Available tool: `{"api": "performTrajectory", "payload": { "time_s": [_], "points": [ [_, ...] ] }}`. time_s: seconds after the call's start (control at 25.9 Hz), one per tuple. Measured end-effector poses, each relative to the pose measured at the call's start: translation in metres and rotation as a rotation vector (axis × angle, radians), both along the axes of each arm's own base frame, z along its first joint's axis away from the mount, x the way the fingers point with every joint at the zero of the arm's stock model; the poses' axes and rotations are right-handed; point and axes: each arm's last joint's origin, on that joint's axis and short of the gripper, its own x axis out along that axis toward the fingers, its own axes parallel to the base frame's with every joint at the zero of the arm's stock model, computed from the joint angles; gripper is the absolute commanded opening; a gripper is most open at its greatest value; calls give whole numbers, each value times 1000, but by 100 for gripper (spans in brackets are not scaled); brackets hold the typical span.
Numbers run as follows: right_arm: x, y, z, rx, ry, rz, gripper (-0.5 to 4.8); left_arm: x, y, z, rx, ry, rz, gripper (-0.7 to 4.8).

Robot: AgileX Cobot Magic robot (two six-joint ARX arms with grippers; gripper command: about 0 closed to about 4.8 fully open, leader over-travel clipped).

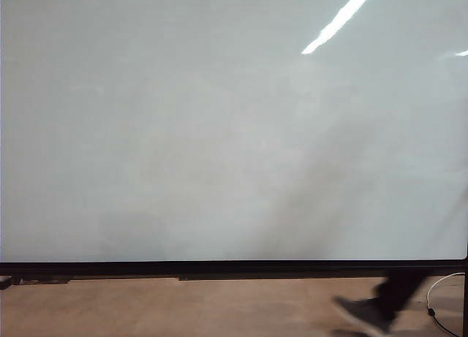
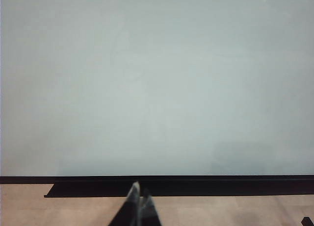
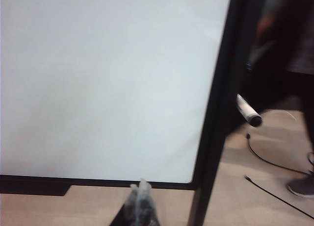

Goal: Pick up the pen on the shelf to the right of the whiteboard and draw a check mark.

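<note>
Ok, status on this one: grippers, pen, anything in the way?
Left gripper shut, empty, low before the whiteboard. Right gripper shut, empty, near board's lower right corner. Pen untouched past the right frame. Board blank. Person's shoe nearby on the floor.

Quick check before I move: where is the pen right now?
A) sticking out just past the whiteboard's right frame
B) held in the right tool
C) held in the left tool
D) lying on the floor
A: in the right wrist view the pen juts out beside the whiteboard's right frame, and the right tool and left tool are shut on nothing.

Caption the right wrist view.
Shut right gripper below blank whiteboard; pen juts out beyond its frame.
</note>
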Motion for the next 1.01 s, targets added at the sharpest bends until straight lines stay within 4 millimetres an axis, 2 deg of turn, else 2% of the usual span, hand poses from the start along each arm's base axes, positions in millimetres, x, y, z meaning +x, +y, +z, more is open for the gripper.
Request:
{"api": "performTrajectory", "payload": {
  "time_s": [0.31, 0.58, 0.81, 1.01],
  "points": [
    [-3, -2, 15, 3, -39, -81, -6, 0, 0, 0, 0, 0, 0, -4],
    [0, -3, 12, 2, 7, -92, -6, 0, 0, 0, 0, 0, 0, -5],
    [12, -3, 11, -2, 42, -92, -3, 0, 0, 0, 0, 0, 0, -5],
    [24, -3, 15, -26, 77, -92, 57, 0, 0, 0, 0, 0, 0, -4]
  ]
}}
